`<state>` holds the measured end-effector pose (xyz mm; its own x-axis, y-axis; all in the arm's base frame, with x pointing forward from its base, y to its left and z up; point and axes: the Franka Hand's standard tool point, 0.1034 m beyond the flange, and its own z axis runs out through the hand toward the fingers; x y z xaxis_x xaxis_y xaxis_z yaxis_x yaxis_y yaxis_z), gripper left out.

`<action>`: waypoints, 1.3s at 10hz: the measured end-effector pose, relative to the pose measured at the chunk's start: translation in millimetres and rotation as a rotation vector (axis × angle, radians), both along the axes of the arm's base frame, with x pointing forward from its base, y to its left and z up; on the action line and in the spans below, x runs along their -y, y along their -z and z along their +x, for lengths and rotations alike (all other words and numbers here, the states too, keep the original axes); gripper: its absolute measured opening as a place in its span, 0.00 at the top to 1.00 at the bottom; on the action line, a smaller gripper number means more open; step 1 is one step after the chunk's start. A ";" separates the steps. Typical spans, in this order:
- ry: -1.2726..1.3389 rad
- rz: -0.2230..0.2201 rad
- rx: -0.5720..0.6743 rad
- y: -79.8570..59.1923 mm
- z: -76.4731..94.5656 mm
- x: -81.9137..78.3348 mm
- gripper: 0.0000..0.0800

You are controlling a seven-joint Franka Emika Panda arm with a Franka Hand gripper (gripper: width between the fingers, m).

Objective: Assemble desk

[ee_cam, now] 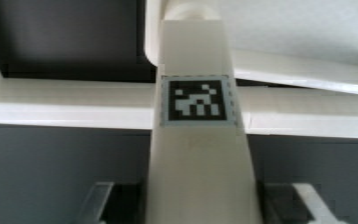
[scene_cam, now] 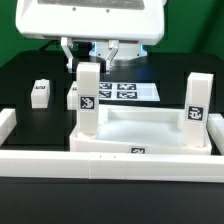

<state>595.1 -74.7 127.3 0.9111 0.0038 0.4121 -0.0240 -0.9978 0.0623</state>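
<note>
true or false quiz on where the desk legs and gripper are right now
1. Two legs stand upright on the tabletop: true, the left leg and the right leg, by the exterior view's sides.
2. The loose leg lies on the marker board: false, it lies on the black table, apart from it.
3. The gripper hangs over the right leg: false, over the left leg.
4. The left leg bears a tag: true.
</note>
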 end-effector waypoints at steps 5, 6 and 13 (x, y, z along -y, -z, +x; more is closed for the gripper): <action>0.000 -0.004 0.009 -0.2 -0.4 0.1 0.23; 0.000 -0.003 0.009 -1.6 -0.2 0.1 0.20; 0.005 0.041 -0.039 -30.7 10.4 3.9 0.19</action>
